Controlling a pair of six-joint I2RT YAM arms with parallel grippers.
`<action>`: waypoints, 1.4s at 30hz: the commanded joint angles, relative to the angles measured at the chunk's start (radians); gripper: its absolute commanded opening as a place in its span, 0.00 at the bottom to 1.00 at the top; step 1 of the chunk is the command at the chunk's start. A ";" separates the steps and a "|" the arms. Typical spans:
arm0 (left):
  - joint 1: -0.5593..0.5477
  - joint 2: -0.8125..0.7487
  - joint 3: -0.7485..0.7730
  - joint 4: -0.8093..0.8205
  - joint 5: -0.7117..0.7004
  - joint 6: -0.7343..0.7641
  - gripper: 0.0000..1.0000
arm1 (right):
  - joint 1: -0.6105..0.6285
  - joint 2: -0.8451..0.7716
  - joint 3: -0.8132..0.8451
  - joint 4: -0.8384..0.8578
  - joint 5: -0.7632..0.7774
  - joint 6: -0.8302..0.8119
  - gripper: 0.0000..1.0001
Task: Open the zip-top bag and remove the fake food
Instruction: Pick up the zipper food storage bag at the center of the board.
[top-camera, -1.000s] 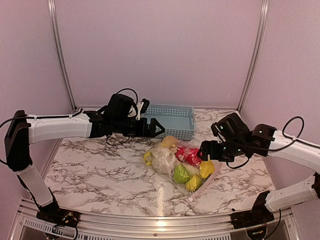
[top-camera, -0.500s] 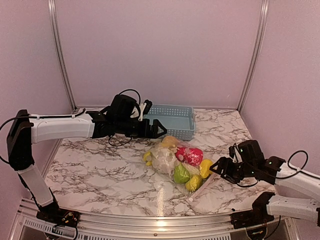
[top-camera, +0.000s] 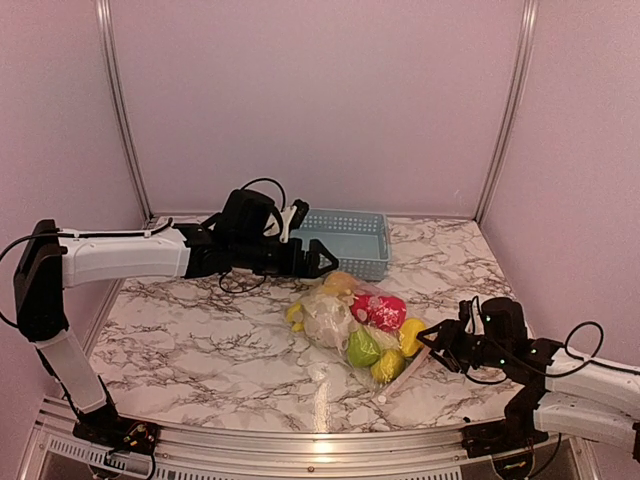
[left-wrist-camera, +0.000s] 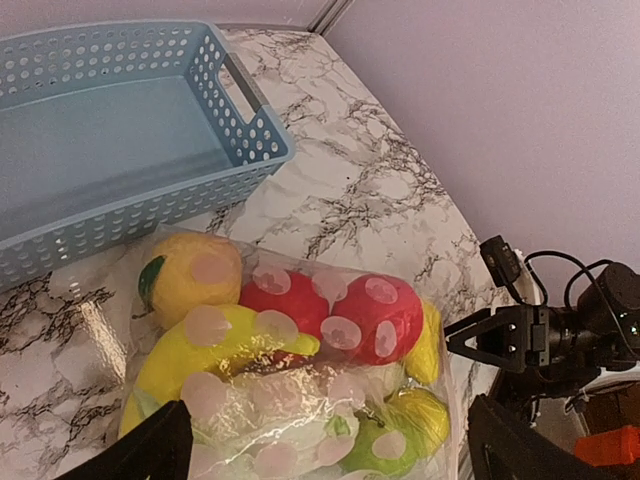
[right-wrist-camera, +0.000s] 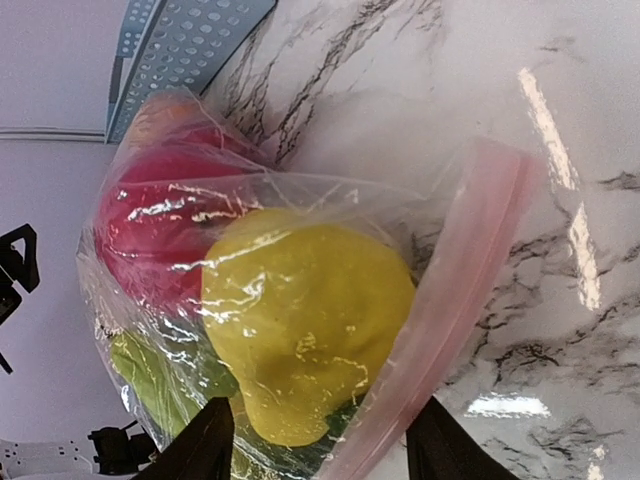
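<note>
The clear zip-top bag lies on the marble table, its pale pink zipper strip at the near right edge. Fake food fills it: a red apple, yellow lemon, green fruit and yellow banana. My left gripper is open and empty, hovering above the bag's far end; its wrist view looks down on the bag. My right gripper is open and low at the table, its tips on either side of the zipper strip, with the lemon straight ahead.
The light blue slotted basket stands empty just behind the bag, also in the left wrist view. Pink walls with metal posts close in the table at the back and sides.
My right arm swung away from the bag, dropped low toward the near right, and ended up at the zipper strip. My left gripper has hardly moved.
</note>
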 joint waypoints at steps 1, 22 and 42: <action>-0.015 -0.030 -0.031 0.087 0.007 0.038 0.99 | -0.009 -0.002 0.048 0.064 0.034 0.025 0.51; -0.119 -0.228 -0.258 0.273 -0.203 0.358 0.99 | -0.009 0.328 0.610 -0.188 -0.050 -0.310 0.00; 0.096 -0.204 0.057 0.185 0.176 0.681 0.92 | 0.116 0.802 1.519 -0.668 -0.099 -0.952 0.00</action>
